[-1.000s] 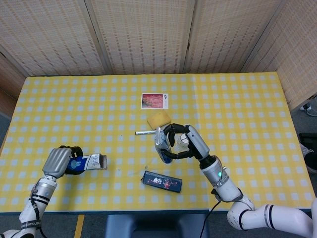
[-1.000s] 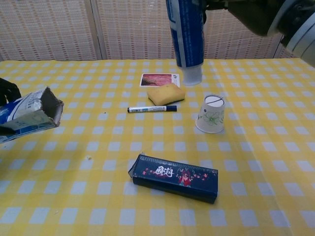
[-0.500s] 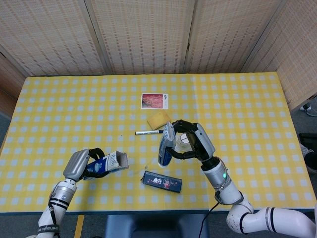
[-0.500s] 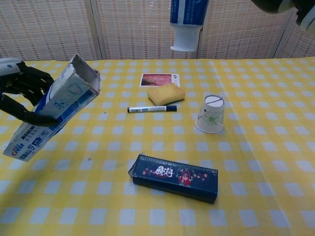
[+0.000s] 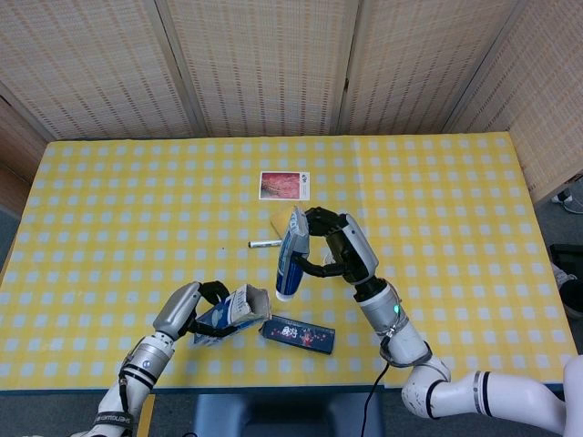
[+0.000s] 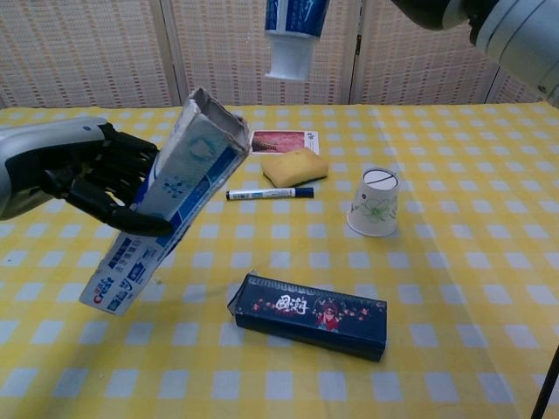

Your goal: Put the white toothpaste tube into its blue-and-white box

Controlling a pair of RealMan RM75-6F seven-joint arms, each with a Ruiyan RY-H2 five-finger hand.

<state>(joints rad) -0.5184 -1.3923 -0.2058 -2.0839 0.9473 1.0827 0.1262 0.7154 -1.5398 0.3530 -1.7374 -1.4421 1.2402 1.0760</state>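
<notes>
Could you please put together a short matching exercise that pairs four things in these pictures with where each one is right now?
Things:
1. toothpaste tube
2. blue-and-white box
3. paper cup
4. dark blue box

Places:
A. lying flat on the table, nearest the robot
B. gripped by the left hand, open end tilted upward
C. standing upside down on the table, right of the marker pen
D. held in the air by the right hand, cap pointing down

Pairs: 1-D, 2-B, 3-C, 4-A

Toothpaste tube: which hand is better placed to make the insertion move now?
Probably the right hand: it holds the toothpaste tube cap-down, above the box. The left hand grips the box tilted, open end up toward the tube, so it best just steadies it.
</notes>
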